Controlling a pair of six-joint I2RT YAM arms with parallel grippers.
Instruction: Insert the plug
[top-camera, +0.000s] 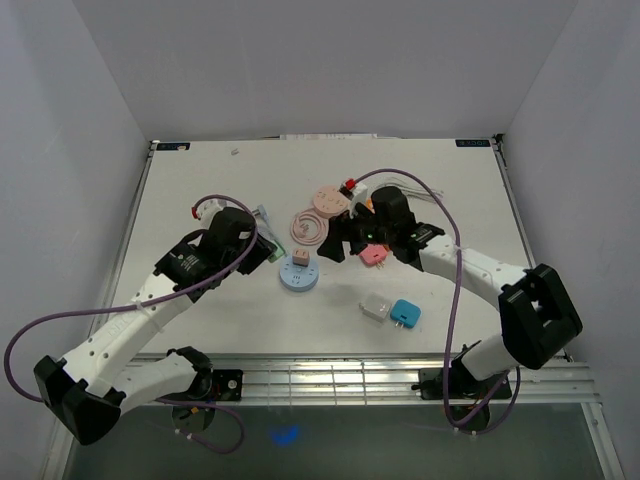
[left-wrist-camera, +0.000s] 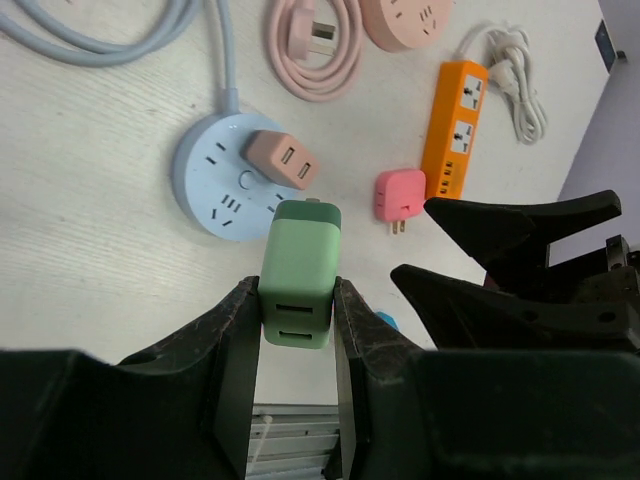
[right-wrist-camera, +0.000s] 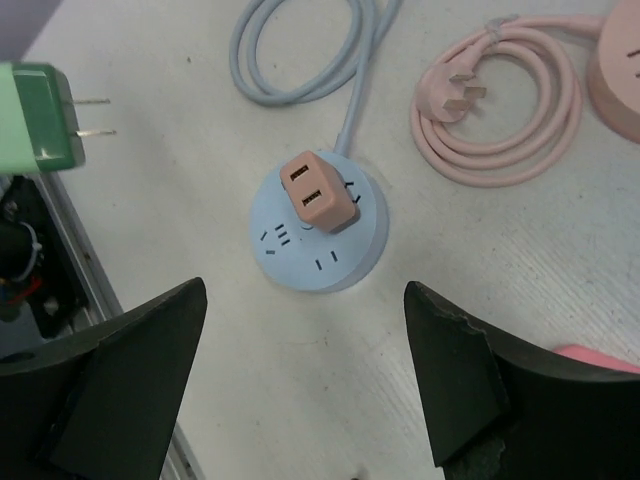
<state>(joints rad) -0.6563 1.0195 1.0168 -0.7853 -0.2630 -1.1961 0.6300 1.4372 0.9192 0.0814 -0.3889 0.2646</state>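
My left gripper (left-wrist-camera: 297, 290) is shut on a green plug (left-wrist-camera: 298, 262), held above the table with its USB end toward the camera. In the right wrist view the green plug (right-wrist-camera: 38, 118) shows two bare prongs pointing right. A round blue socket (right-wrist-camera: 318, 235) lies on the table with a salmon plug (right-wrist-camera: 318, 190) seated in it and other slots free. My right gripper (right-wrist-camera: 305, 285) hovers open to the right of the socket and a little behind it, nothing between its fingers. From above, the left gripper (top-camera: 258, 238) sits just left of the blue socket (top-camera: 298, 274), and the right gripper (top-camera: 338, 240) just right of it.
A pink plug (top-camera: 373, 255) lies by the right gripper. A white plug (top-camera: 376, 307) and a blue plug (top-camera: 405, 313) sit nearer the front. A pink round socket (top-camera: 327, 200) with coiled pink cable (top-camera: 305, 226) and an orange power strip (left-wrist-camera: 455, 115) lie behind.
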